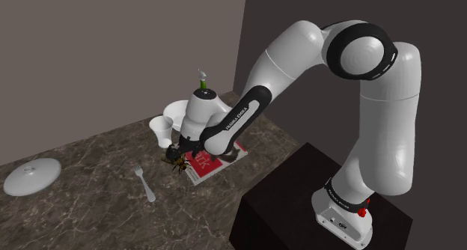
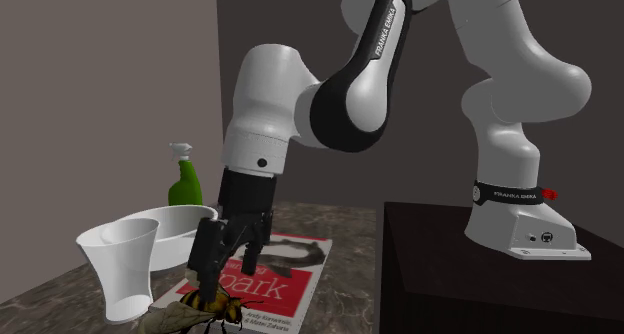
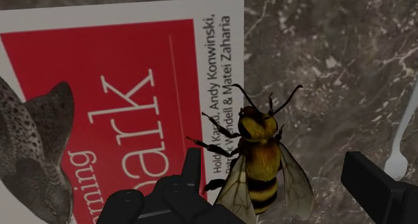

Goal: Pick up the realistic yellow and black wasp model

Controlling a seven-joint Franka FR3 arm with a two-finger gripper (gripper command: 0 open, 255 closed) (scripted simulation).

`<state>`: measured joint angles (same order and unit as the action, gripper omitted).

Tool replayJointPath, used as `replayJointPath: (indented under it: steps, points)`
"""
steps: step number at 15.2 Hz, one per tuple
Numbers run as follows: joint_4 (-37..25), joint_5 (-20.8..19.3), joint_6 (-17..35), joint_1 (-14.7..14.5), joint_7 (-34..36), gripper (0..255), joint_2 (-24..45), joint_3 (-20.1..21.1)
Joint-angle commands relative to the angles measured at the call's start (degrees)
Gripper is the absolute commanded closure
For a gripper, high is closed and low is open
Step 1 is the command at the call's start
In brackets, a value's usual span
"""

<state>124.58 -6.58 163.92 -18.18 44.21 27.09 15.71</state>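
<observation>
1. White domed lid [image 1: 32, 177]: flat on the dark marbled stone bench [image 1: 90, 155], well apart from the red-and-white book [image 1: 215, 163], towards the shoulder view's left.
2. White fork [image 1: 144, 183]: lies on the bench between lid and book.
3. White flared cup [image 1: 162, 129] and white bowl [image 1: 176, 108]: close together, behind the book's far left corner.
4. Yellow-and-black wasp model [image 3: 262, 159]: on the bench just beside the book's edge with the authors' names, legs over the white margin.
5. Black pincer [image 3: 278, 179]: low over the wasp, fingers [image 3: 375, 189] spread either side, not clasping it.
6. Green spray bottle [image 2: 184, 182]: upright behind the book, beyond the bowl.
</observation>
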Motion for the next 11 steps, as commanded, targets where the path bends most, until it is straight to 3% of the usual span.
replayJointPath:
  steps: [1, 3, 4, 11]
  points:
    - [-0.49, -0.66, 1.48, -0.6, 0.3, 0, 1.93, -0.82]
    - [-0.48, -0.65, 1.48, -0.61, 0.29, 0, 1.92, -0.83]
    - [-0.46, -0.65, 1.49, -0.61, 0.29, 255, 1.91, -0.83]
    - [-0.42, -0.64, 1.51, -0.58, 0.27, 255, 1.89, -0.81]
